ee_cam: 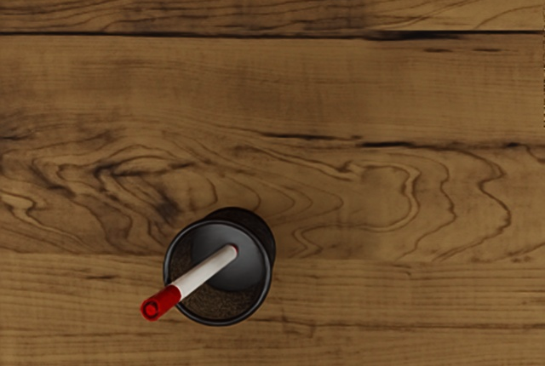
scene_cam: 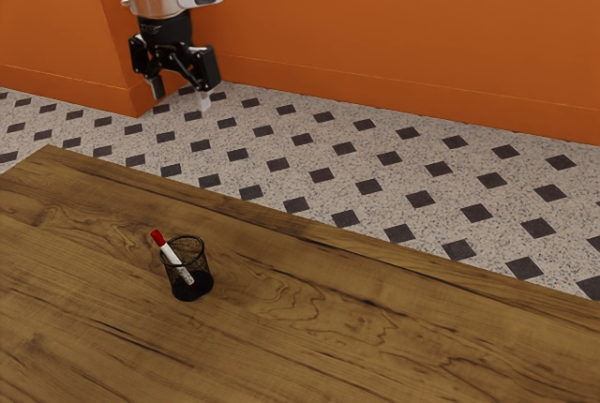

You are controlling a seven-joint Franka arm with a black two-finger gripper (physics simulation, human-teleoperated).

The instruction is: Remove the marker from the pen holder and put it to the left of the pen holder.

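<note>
Item: one black two-finger hand (scene_cam: 180, 96), ours, its fingers spread well apart with clear air between them. We list it as high above and well apart from the pen holder, pointing downward, touching nothing.

Item: one white and grey robot arm (scene_cam: 159, 0), carrying our hand; we see it enter from the exterior view's upper left, above the level of the pen holder.

Item: one black wire-mesh pen holder (scene_cam: 203, 269), round, upright, with a dark rim and a solid dark base. We enter it as our landmark.

Item: one marker (scene_cam: 173, 256), white barrel, red cap. We find it inside the pen holder, tilted, its uncapped end low within and its capped end uppermost. It leans across the rim, the red cap jutting out beyond the pen holder on the exterior view's left.

Item: one brown wooden bench (scene_cam: 300, 328), bearing the pen holder. We note dark streaks along the boards and, near the pen holder, whorled grain.

Item: one speckled pale floor (scene_cam: 375, 161) with dark diamond insets, beyond the bench edge from the pen holder.

Item: one orange wall (scene_cam: 394, 28), with a matching orange baseboard (scene_cam: 394, 103), farther off from the pen holder than the floor we list.
</note>
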